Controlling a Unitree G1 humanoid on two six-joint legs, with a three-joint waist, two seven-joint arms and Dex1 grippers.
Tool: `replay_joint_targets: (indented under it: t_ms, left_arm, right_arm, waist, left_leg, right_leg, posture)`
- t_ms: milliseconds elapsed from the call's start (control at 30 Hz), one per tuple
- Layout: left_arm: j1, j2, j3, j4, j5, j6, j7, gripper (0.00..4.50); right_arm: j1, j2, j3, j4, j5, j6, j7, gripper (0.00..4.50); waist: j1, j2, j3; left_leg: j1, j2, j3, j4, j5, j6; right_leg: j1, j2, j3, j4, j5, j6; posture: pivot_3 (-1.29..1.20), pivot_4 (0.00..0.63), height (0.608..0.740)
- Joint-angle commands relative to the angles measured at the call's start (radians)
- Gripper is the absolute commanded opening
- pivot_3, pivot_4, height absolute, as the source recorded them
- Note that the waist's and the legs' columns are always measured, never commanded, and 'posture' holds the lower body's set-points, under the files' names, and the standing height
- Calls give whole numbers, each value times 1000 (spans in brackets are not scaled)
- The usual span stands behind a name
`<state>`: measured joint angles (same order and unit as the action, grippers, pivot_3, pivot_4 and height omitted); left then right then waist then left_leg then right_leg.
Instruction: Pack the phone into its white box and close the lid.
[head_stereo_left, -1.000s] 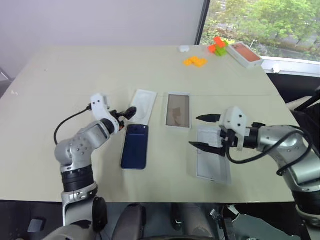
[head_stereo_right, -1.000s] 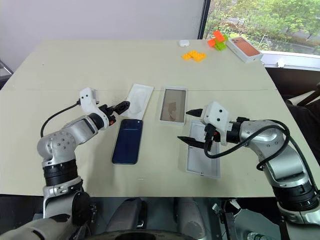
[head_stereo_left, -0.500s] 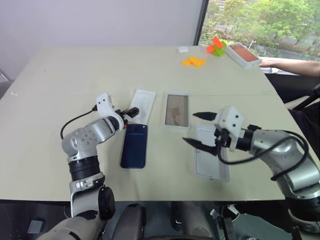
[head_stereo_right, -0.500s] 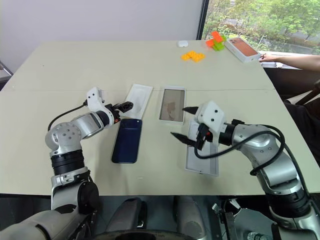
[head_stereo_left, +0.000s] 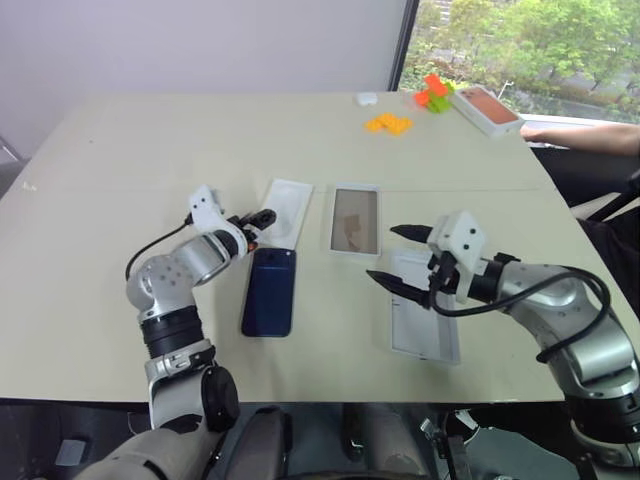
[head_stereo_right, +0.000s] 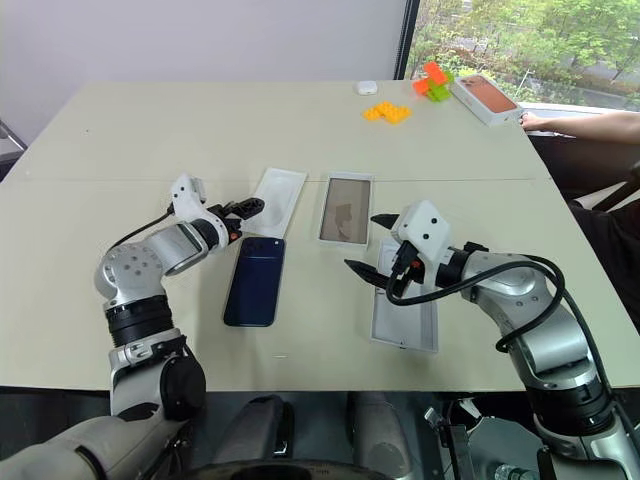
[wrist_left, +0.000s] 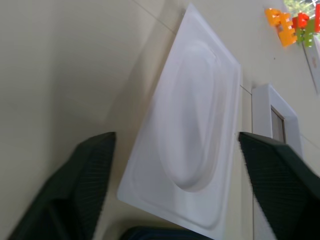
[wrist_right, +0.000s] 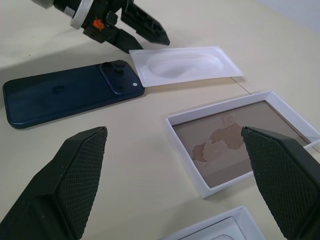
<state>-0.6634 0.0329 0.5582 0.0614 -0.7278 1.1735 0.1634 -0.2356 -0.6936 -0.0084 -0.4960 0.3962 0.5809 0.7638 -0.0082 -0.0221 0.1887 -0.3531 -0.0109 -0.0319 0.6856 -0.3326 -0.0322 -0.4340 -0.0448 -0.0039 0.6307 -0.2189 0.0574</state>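
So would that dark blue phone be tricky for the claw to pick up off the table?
Probably. The phone lies flat on the table, so there is little edge to grip. Its glossy back looks slippery, and it likely stays rigid and slides rather than tips.

The beige desk (head_stereo_left: 150, 150) carries, in a row near its middle, the white insert (head_stereo_left: 283, 211), the white box (head_stereo_left: 356, 221) and the lid (head_stereo_left: 425, 320). The phone (head_stereo_left: 270, 292) lies just beside the insert. Coloured blocks (head_stereo_left: 390, 123) and a second box (head_stereo_left: 488, 108) lie near the far right corner.
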Motion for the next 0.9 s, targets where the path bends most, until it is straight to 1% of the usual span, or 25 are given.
replay_joint_targets:
  t_ms: [33,100,300,400,433,700,833,900]
  left_arm:
    - [-26,3,29,-15,-42,-1,9,2100]
    - [-26,5,32,-16,-50,1,10,1143]
    - [-19,-2,50,-28,-84,-8,33,1143]
    - [-15,-14,74,-39,-112,-32,47,240]
    - [-15,-18,79,-46,-124,-33,52,61]
    - [6,-21,74,-79,-187,-25,67,61]
    - [43,54,-65,-150,-109,-48,-2,61]
    - [53,81,-108,-160,-65,-76,-6,577]
  right_arm:
    - [-2,11,0,-27,16,-17,4,4500]
    - [-7,18,5,-28,19,-15,3,4500]
    - [-15,30,18,-29,18,-15,2,4500]
    - [-20,35,26,-30,17,-14,1,4500]
    - [-21,36,28,-31,17,-14,1,4500]
    - [-19,36,30,-33,12,-16,3,4500]
    - [-15,41,36,-35,8,-16,-3,4500]
    - [-15,42,37,-36,8,-16,-5,4500]
  waist:
    - [-2,0,0]
    - [-1,0,0]
    - [-1,0,0]
    - [-1,0,0]
    - [-1,0,0]
    - [0,0,0]
    - [-2,0,0]
    - [-1,0,0]
  left_leg:
    - [0,0,0,0,0,0]
    - [0,0,0,0,0,0]
    - [0,0,0,0,0,0]
    - [0,0,0,0,0,0]
    - [0,0,0,0,0,0]
    - [0,0,0,0,0,0]
    - [0,0,0,0,0,0]
    - [0,0,0,0,0,0]
  right_leg:
    - [0,0,0,0,0,0]
    - [-1,0,0,0,0,0]
    - [0,0,0,0,0,0]
    - [-1,0,0,0,0,0]
    - [-1,0,0,0,0,0]
    - [0,0,0,0,0,0]
    - [-1,0,0,0,0,0]
    - [-1,0,0,0,0,0]
  posture:
    - [0,150,740]
    - [0,150,740]
    - [0,150,740]
    - [0,150,740]
    - [0,150,740]
    - [0,150,740]
    - [0,150,740]
    - [0,150,740]
